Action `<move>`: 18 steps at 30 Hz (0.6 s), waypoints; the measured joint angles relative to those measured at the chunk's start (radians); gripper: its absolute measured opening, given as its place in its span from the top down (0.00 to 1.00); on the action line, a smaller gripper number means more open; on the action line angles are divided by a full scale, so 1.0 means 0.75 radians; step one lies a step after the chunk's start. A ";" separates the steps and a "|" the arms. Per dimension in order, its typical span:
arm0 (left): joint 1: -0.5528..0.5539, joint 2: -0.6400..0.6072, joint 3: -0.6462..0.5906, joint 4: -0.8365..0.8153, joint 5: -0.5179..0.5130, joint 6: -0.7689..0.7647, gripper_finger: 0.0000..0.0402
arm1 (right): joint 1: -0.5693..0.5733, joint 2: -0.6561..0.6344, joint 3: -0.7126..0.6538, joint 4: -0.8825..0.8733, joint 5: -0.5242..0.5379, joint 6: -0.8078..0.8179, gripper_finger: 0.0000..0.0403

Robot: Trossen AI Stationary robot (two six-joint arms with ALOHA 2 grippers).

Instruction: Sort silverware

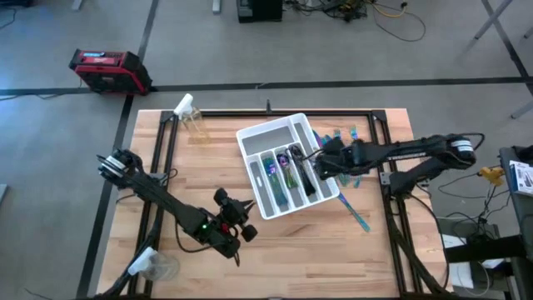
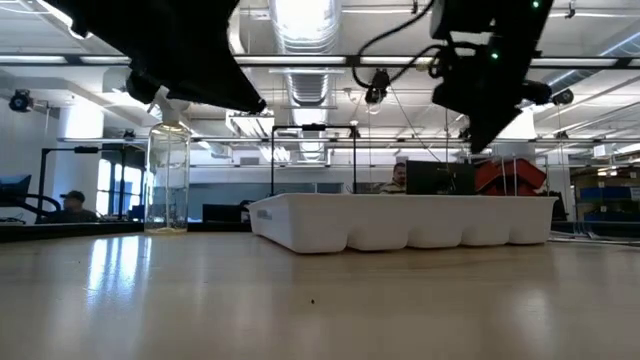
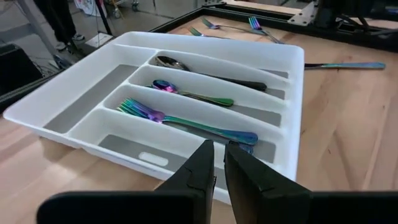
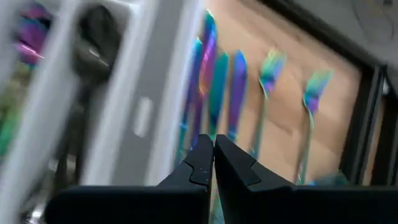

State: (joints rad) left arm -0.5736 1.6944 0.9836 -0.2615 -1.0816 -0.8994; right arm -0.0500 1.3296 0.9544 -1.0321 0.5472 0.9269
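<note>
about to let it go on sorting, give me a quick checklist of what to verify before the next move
1. White plastic compartmented tray flat on the wooden table: ok.
2. Pieces already sorted: an iridescent fork, an iridescent spoon and a dark spoon each lie in their own slot: ok.
3. Loose iridescent silverware beside the tray left to pick: not ok, several remain on the wood.
4. Right hand empty: ok, fingers shut with nothing between them, at the tray's edge.
5. Left hand out of the way: ok, shut, facing the tray from the near side.
6. Clear glass jar clear of both arms: ok.
</note>
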 joint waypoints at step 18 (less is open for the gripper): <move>0.011 0.024 0.000 0.050 0.048 -0.015 0.94 | -0.804 0.044 -0.377 0.607 -0.353 -0.494 0.89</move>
State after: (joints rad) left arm -0.5655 1.7126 0.9836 -0.2237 -1.0454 -0.9110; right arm -0.6528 1.3623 0.6714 -0.5772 0.2826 0.5562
